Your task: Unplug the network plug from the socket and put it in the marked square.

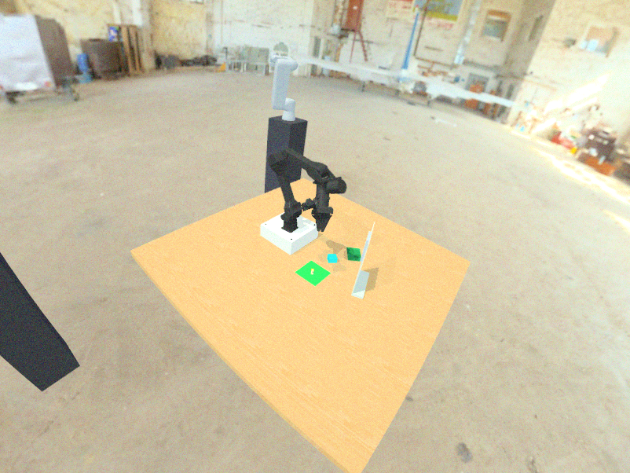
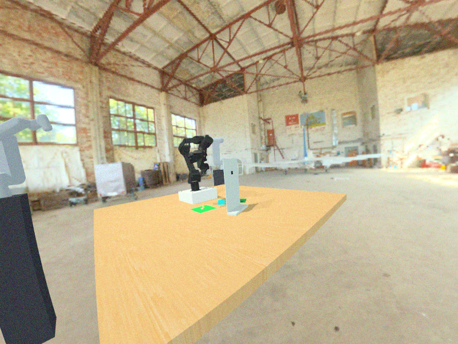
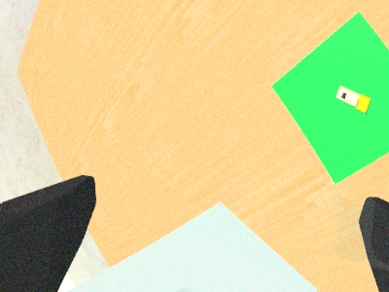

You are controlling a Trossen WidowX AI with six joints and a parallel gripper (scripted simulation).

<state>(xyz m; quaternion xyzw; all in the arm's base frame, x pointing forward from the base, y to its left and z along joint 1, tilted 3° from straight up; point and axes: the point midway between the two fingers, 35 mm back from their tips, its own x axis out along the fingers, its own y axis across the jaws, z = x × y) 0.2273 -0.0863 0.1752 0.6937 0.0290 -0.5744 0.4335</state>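
Observation:
The network plug (image 1: 312,272) (image 2: 203,207) (image 3: 351,98), cream with a yellow end, lies on the table inside the green marked square (image 1: 305,275) (image 2: 199,210) (image 3: 311,112). It touches no finger. My gripper (image 1: 321,229) (image 3: 233,202) is open and empty, its fingers wide apart in the wrist view. It hangs in the air above the table, near the white base, well off the plug. The pale upright panel (image 1: 361,260) (image 2: 232,188) (image 3: 209,248) stands beside the square; its small dark socket opening (image 2: 232,172) shows in the exterior view.
A cyan block (image 1: 332,258) (image 2: 221,202) lies between the square and the panel. A dark green object (image 1: 353,254) (image 2: 242,200) lies close to the panel. The arm's white base (image 1: 277,239) (image 2: 184,198) stands on the wooden table (image 1: 284,335) (image 2: 177,266).

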